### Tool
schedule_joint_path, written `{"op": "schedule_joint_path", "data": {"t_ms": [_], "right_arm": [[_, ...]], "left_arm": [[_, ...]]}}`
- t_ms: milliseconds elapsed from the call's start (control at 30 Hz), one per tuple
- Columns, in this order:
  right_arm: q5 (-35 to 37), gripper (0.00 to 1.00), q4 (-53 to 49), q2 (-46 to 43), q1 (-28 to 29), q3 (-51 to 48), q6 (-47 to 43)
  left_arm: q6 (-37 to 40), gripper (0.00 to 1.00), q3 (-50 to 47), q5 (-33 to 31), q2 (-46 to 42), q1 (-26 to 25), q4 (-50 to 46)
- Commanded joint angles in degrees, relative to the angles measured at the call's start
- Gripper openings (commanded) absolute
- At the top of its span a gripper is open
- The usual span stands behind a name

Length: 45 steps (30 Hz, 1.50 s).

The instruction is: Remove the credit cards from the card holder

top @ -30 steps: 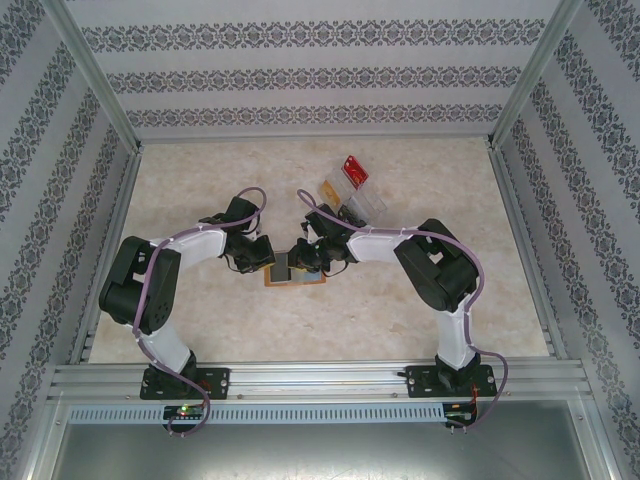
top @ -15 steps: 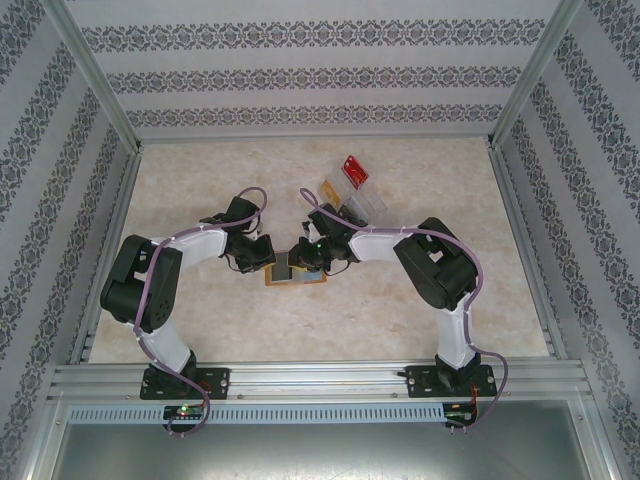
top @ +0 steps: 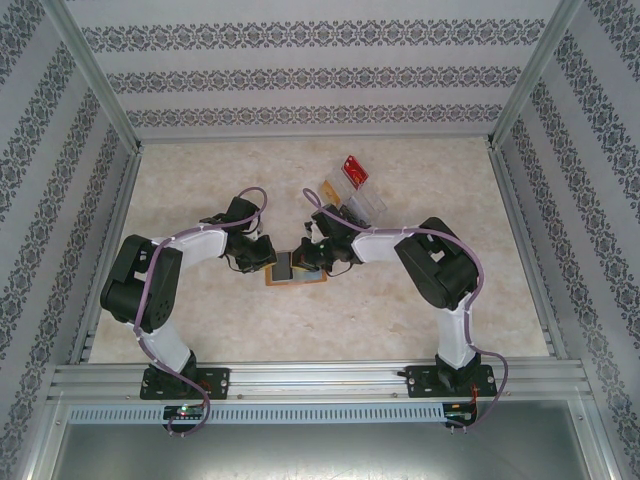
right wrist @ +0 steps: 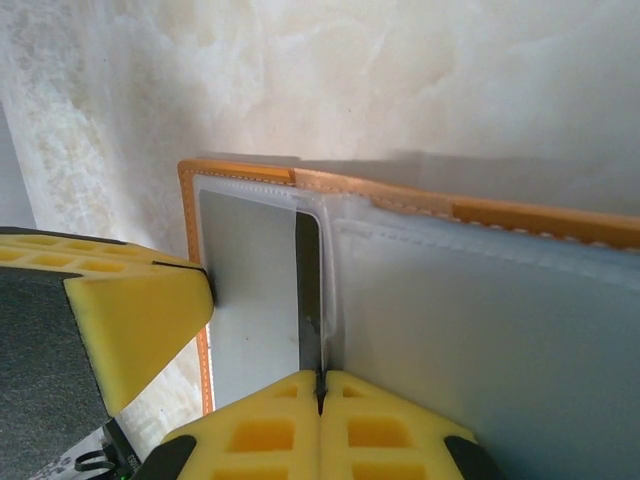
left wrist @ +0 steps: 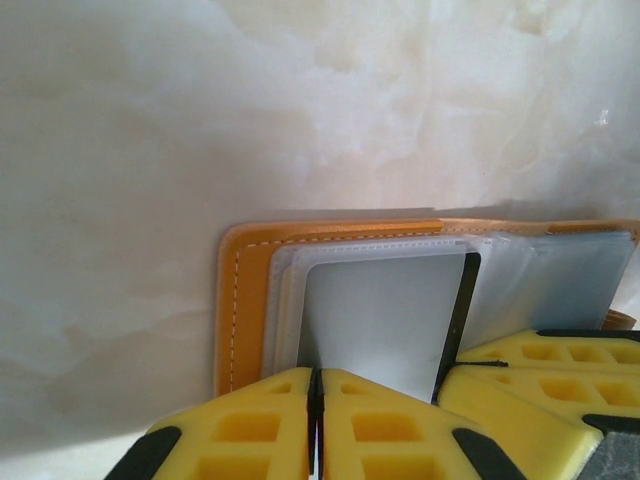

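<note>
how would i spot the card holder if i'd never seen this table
On the marble-look table, look where the left gripper and right gripper meet. The card holder lies open there: orange-tan cover, grey see-through pockets, unlike the clear tray beyond it.

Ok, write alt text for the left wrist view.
The left tool, yellow and shut, sits at the edge of the open orange card holder on the marble table. A grey, dark-edged credit card lies among its clear pocket pages, the right tool at its corner.
</note>
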Motion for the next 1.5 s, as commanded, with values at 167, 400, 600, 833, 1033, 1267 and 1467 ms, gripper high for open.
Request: {"op": "schedule_joint_path", "data": {"t_ms": [167,400,600,833,1033,1267,1467], "right_arm": [[1.9,0.0,1.7,-3.6,-1.5,-4.3,-0.6],[-1.5,0.07,5.3,-3.4,-1.5,-4.7,0.4],[-2.9,0.19,4.9,-2.5,-0.6,-3.5,0.9],[-3.6,0.2,4.8,-0.8,-0.4,-2.8,2.1],[-4.5,0.2,5.1,0.0,-0.1,-2.2,2.1],[-4.5,0.2,4.6,0.6,0.2,-1.7,2.3],[-5.0,0.2,4.7,1.3,0.6,-1.0,2.4]], "left_arm": [[2.3,0.15,0.8,-1.5,-0.2,-0.6,-3.0],[2.4,0.15,0.9,-1.0,-0.6,-0.6,-2.9],[2.1,0.12,0.2,-0.8,0.8,-0.6,-2.1],[2.0,0.11,-0.6,-0.7,1.0,-0.5,-1.5],[1.7,0.11,-1.1,-0.5,1.2,-0.5,-1.0],[1.5,0.11,-1.6,-0.4,1.3,-0.6,-0.6],[1.5,0.11,-1.9,-0.3,1.1,-0.6,-0.3]]}}
